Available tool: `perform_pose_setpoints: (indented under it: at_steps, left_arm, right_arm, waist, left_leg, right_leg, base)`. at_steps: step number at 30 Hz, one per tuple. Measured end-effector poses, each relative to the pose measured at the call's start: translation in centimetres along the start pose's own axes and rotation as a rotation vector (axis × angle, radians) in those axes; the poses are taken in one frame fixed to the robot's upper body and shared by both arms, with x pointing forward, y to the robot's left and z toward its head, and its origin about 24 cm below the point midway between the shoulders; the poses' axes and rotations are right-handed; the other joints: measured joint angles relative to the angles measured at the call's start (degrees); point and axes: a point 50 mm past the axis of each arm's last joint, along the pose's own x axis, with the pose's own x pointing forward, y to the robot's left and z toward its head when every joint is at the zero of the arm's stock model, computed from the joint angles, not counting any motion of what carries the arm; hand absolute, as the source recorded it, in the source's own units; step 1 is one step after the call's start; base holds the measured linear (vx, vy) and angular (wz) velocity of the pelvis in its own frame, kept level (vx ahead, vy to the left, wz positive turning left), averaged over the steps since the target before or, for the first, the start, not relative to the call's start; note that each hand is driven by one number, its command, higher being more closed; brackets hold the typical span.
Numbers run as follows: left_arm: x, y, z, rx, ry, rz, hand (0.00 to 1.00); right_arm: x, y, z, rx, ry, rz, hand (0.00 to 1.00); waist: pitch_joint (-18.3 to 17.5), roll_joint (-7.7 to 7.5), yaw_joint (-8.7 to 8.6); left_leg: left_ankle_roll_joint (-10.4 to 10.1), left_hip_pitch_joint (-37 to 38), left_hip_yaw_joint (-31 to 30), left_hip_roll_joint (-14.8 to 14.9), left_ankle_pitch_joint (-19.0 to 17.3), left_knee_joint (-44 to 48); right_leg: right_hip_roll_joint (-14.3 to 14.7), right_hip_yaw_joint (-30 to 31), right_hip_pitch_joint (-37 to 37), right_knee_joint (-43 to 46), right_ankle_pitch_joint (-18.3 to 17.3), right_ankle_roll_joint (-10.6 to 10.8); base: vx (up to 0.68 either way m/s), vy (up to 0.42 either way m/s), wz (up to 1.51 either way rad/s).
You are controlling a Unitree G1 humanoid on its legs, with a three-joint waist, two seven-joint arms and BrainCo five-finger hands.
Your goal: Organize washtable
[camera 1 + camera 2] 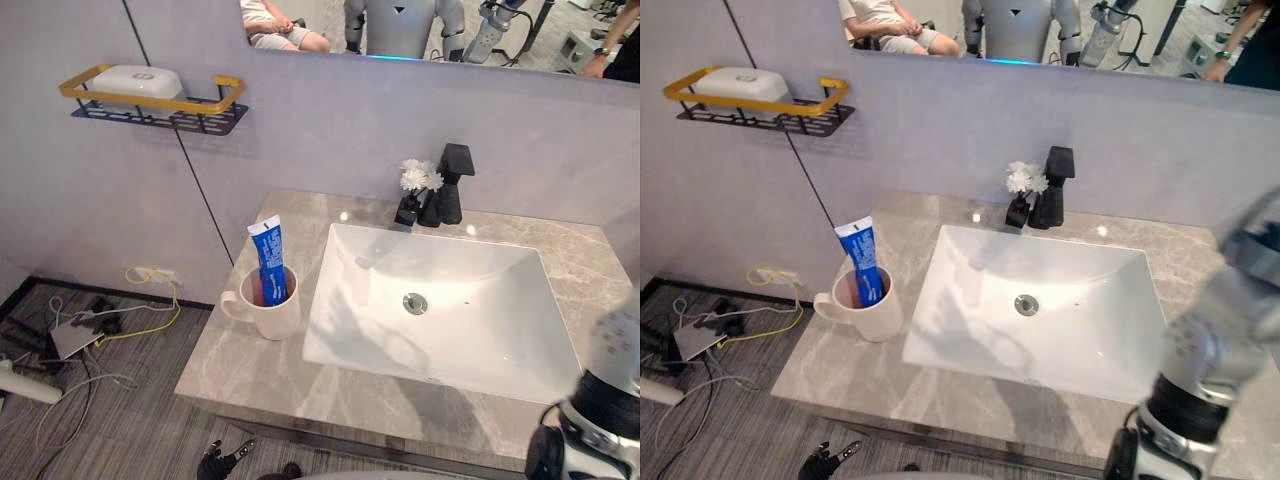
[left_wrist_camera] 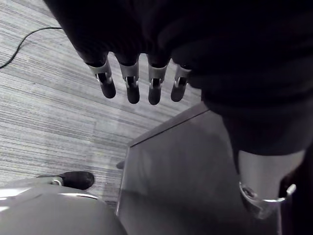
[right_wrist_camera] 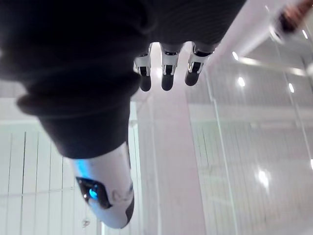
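Note:
A cream mug (image 1: 272,312) stands on the grey marble counter (image 1: 240,372) left of the white sink (image 1: 350,325). A blue toothpaste tube (image 1: 270,258) stands upright in the mug. Behind the basin are a black faucet (image 1: 450,186) and a small black vase of white flowers (image 1: 419,180). My left hand (image 1: 225,460) hangs below the counter's front edge, and the left wrist view shows its fingers (image 2: 132,90) straight and holding nothing. My right arm rises at the counter's right end. In the right wrist view my right hand (image 3: 167,81) has straight fingers and holds nothing.
A yellow-and-black wall shelf (image 1: 200,105) at the upper left carries a white soap box (image 1: 138,81). A mirror (image 1: 440,30) runs along the wall above the faucet. Loose cables and a power strip (image 1: 75,335) lie on the floor left of the cabinet.

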Motion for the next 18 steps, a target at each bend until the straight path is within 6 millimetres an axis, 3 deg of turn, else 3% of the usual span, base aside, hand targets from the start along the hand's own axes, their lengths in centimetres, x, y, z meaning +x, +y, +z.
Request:
perform_pose_setpoints:
  at_steps: [2,5,7,10,11,13,18]
  left_arm:
    - [-0.1,-0.1,-0.6,-0.008,0.023,-0.009,0.0]
    - [-0.2,-0.1,-1.2,-0.028,0.057,-0.007,0.0]
    - [-0.3,-0.1,-1.5,-0.036,0.072,-0.005,0.0]
    - [-0.3,-0.4,-1.5,-0.043,0.073,-0.011,0.0]
    - [-0.3,-0.5,-1.5,-0.044,0.073,-0.013,0.0]
    - [-0.3,-0.6,-1.5,-0.054,0.075,-0.012,0.0]
    - [-0.4,-0.6,-1.9,-0.115,0.106,0.001,0.0]
  right_arm:
    - [-0.6,-3.3,0.3,-0.221,0.039,-0.078,0.0]
    - [-1.5,-6.4,-0.2,-0.44,0.131,-0.156,0.0]
    - [-3.0,-9.6,-1.0,-0.692,0.267,-0.226,0.0]
    - [-6.2,-12.9,-2.5,-0.883,0.483,-0.312,0.0]
    - [-7.0,-13.4,-2.7,-0.897,0.525,-0.332,0.0]
    - [-10.8,-14.8,-3.3,-0.934,0.692,-0.405,0.0]
    - [-17.9,-14.5,-3.8,-0.909,0.965,-0.448,0.0]
  waist:
    - [-1.7,-0.24,-1.26]
    - [-2.9,0.08,-2.55]
    - [-3.3,0.18,-2.71]
    - [-3.4,0.09,-2.72]
    - [-3.4,0.1,-2.71]
    - [-3.4,0.12,-2.61]
    - [-3.6,0.29,-2.38]
  left_leg:
    - [-0.4,-0.7,0.5,0.0,-0.4,-0.1]
    - [-0.5,-0.6,1.4,0.0,-0.8,-0.1]
    - [-0.8,-0.7,1.6,0.0,-1.2,-0.1]
    - [-1.3,-0.6,1.7,0.0,-1.6,-0.3]
    - [-1.3,-0.6,1.7,0.0,-1.5,-0.4]
    - [-1.2,-0.4,1.6,0.0,-1.5,-1.0]
    - [-0.7,0.4,2.9,0.3,-1.3,-1.0]
  right_leg:
    - [0.0,1.3,-1.6,-0.1,0.1,0.1]
    - [0.0,2.4,-2.1,-0.1,0.2,0.2]
    - [0.1,3.3,-2.8,0.0,0.2,0.2]
    - [0.1,3.8,-3.4,0.3,0.3,0.2]
    - [0.1,3.9,-3.5,0.4,0.3,0.2]
    - [0.2,3.9,-3.6,0.5,0.3,0.2]
    - [0.4,4.0,-3.6,1.1,0.4,0.3]
  base:
    - [0.01,-0.004,-0.31]
    - [0.01,-0.002,-0.24]
    - [0.0,-0.006,-0.19]
    - [-0.03,-0.01,-0.11]
    - [-0.03,-0.011,-0.08]
    - [-0.02,-0.015,-0.05]
    - [0.01,-0.021,-0.1]
